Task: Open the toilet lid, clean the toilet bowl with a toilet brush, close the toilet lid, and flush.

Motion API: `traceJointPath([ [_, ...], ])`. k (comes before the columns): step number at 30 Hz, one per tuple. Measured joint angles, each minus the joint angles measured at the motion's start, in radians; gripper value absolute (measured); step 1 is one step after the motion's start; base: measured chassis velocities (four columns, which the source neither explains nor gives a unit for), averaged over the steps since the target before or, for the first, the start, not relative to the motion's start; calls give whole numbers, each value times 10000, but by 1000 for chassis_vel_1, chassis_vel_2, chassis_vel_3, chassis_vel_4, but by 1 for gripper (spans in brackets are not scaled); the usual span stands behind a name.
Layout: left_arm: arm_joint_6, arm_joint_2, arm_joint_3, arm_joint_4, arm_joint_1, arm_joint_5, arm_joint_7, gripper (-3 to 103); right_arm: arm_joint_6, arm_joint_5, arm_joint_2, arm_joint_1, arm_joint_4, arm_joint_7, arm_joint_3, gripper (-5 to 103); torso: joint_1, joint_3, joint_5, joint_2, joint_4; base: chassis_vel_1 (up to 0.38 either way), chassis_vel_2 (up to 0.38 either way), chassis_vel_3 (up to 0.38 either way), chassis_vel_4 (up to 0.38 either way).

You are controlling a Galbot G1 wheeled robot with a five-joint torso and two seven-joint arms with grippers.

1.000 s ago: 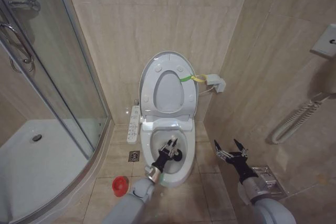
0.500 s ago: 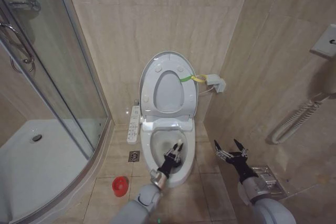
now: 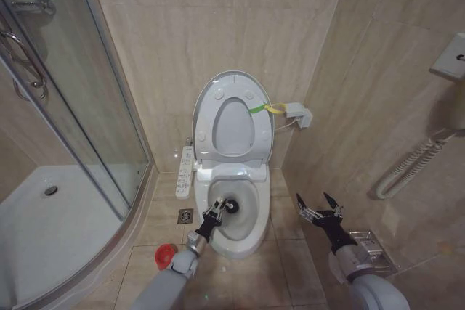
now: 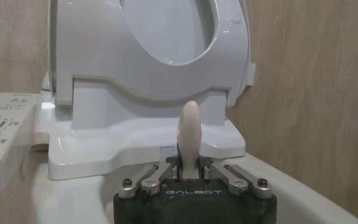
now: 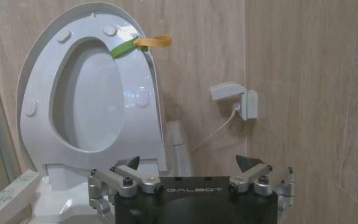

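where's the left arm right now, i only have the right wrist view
observer: The left gripper is over the toilet bowl, near its left rim.
operator: is it holding anything
observer: Yes, its fingers are shut on the toilet brush handle, and the dark brush end reaches into the bowl.
operator: anything on the floor nearby
observer: The red holder cup stands on the floor left of the bowl, partly behind the left arm.
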Motion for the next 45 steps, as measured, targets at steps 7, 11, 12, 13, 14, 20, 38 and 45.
traceJointPath([
  [7, 45, 22, 13, -574, 114, 185, -75, 19, 0, 0, 0, 0, 0, 0, 0, 100, 0, 0, 0, 0, 0, 0, 0, 0, 0],
  [11, 87, 86, -59, -966, 129, 577, -208, 19, 0, 0, 0, 0, 0, 2, 0, 100, 0, 0, 2, 0, 0, 0, 0, 0, 0],
  [12, 121, 127, -93, -1127, 147, 705, -267, 19, 0, 0, 0, 0, 0, 1, 0, 100, 0, 0, 3, 0, 1, 0, 0, 0, 0],
  [13, 121, 127, -93, -1127, 147, 705, -267, 19, 0, 0, 0, 0, 0, 1, 0, 100, 0, 0, 3, 0, 1, 0, 0, 0, 0],
  [14, 174, 181, -144, -1336, 173, 884, -337, 19, 0, 0, 0, 0, -1, 0, 0, 100, -1, 0, 3, 0, 2, 0, 0, 0, 0],
  [20, 412, 430, -278, -2257, 221, 1310, -578, 19, 0, 0, 0, 0, 0, 0, 0, 100, -2, 0, 3, 0, 2, 0, 0, 0, 0],
  [38, 1381, 695, 274, -4665, 493, 1157, -1197, 19, 0, 0, 0, 0, 0, 0, 0, 100, -2, 0, 2, 2, 1, 0, 0, 0, 0],
  [45, 2376, 1115, 378, -6152, 765, 1232, -1904, 19, 0, 0, 0, 0, 0, 0, 0, 100, -3, -2, -1, 2, 0, 0, 0, 0, 0],
])
